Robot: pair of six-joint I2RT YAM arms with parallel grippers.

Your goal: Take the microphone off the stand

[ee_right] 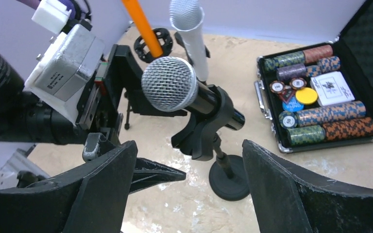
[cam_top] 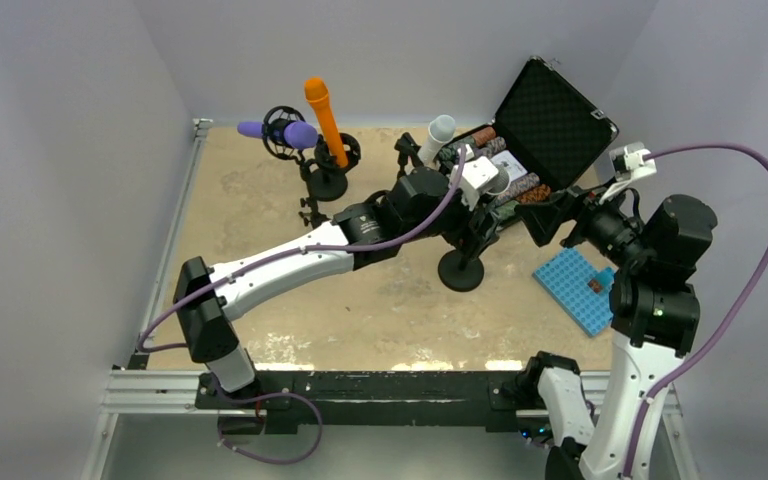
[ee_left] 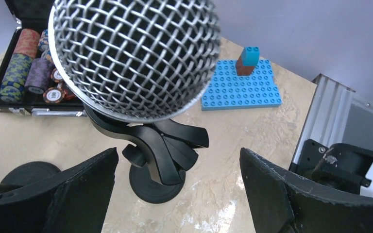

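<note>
A black microphone with a silver mesh head (ee_right: 169,83) sits in the black clip (ee_right: 204,131) of a short stand with a round base (ee_right: 229,182) in the middle of the table. In the top view my left wrist hides most of it; only the base (cam_top: 461,270) shows well. My left gripper (ee_left: 177,194) is open just below the mesh head (ee_left: 136,53), its fingers (ee_left: 73,194) wide apart and touching nothing. My right gripper (ee_right: 189,189) is open and empty, facing the microphone from the right, a little away from it.
An orange microphone (cam_top: 325,120), a purple one (cam_top: 285,130) and a white one (cam_top: 438,137) stand on stands at the back. An open black case of poker chips (cam_top: 550,130) lies at the back right. A blue brick plate (cam_top: 580,290) lies to the right.
</note>
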